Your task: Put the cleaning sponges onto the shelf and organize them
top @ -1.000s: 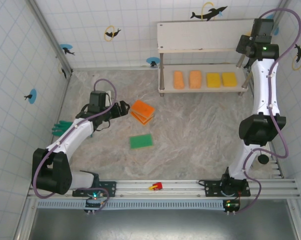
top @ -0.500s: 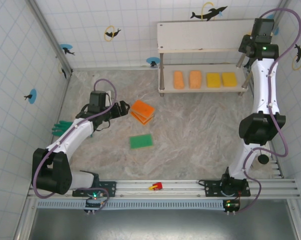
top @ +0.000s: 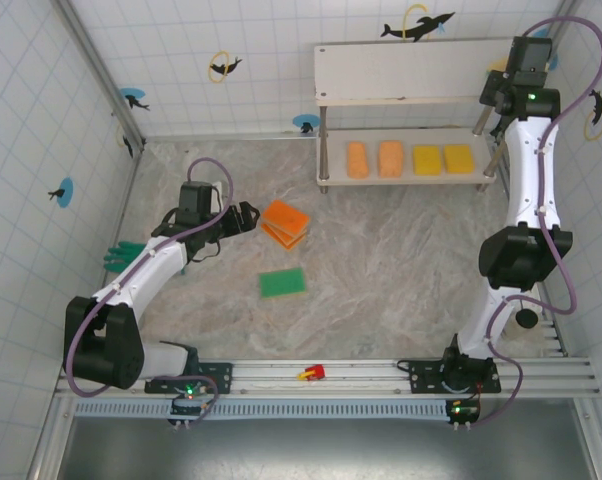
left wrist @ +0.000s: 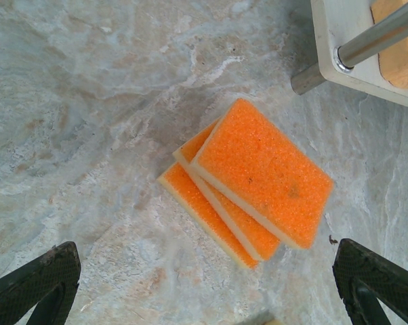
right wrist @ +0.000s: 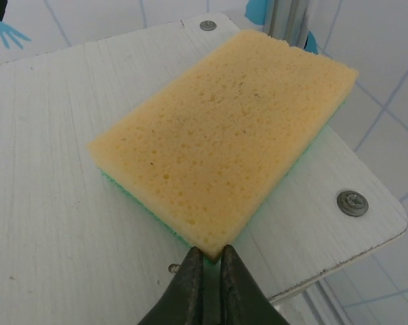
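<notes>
Right gripper (right wrist: 211,263), clenched, is touching the near edge of a yellow sponge (right wrist: 224,135) lying at a corner of the top shelf board (right wrist: 41,203); left gripper (left wrist: 204,271), released wide, is hovering by stacked orange sponges (left wrist: 258,176).

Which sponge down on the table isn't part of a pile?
The green sponge, lying flat by itself; the orange sponges overlap one another in a stack.

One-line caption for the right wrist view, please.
Right gripper, shut, at the near edge of a yellow sponge lying at a corner of the shelf.
</notes>
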Tool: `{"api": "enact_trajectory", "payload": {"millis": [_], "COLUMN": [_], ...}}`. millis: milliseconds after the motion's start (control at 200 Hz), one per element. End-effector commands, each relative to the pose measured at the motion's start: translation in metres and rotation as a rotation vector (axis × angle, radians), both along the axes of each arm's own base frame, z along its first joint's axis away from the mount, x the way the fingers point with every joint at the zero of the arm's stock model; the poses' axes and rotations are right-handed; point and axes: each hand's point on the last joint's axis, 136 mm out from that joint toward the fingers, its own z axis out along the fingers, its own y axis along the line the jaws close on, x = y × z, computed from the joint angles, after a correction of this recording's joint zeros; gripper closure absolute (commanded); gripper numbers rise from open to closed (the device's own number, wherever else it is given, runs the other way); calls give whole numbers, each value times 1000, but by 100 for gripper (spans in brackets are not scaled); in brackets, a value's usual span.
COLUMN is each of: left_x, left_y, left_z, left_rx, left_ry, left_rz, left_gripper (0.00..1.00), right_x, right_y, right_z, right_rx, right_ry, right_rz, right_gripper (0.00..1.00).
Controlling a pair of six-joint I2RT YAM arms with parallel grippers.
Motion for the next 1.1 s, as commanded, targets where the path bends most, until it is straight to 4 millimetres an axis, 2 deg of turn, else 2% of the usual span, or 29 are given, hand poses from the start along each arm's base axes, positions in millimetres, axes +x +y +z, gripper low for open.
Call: {"api": "enact_trajectory", "payload": {"millis": [0,110,325,561,691,911,946,971,986,1006,1091], "left_x": [-4,-3,-4,-4,-5,-5,-5,-5,-5,-5,-5], "left_y": [5,6,6,5,6,4,4,4,4,4,4], "left_z": [-5,-5,-6,-5,-6,-5,-5,-4,-4,-4,-3], "left_rx": [9,11,11,6,7,1,0,0,-1,-2,-3], "left_ry": [17,16,17,13,15,11,11,10,10,9,9], "left_rz": [21,22,23,19,18,12,12,11,12,11,13], "left_gripper": [3,3,3,3,3,3,3,3,3,3,3], "right_x": [-1,-5,-21,-42,-53,-69,-70,-70,-70,-70,-67], "right_y": [-1,0,5,15,21,27,26,25,25,24,22], "right_z": [22,28,51,66,70,65,63,61,60,58,52], "right_rx": [-6,-9,-9,15,28,54,71,87,98,114,194], "right_ry": [-60,-73,-122,-152,-160,-144,-142,-140,-139,-134,-128], "right_rz": [6,13,39,76,102,128,125,122,119,120,113], "right_gripper": [92,100,100,100,100,100,77,51,43,40,38]}}
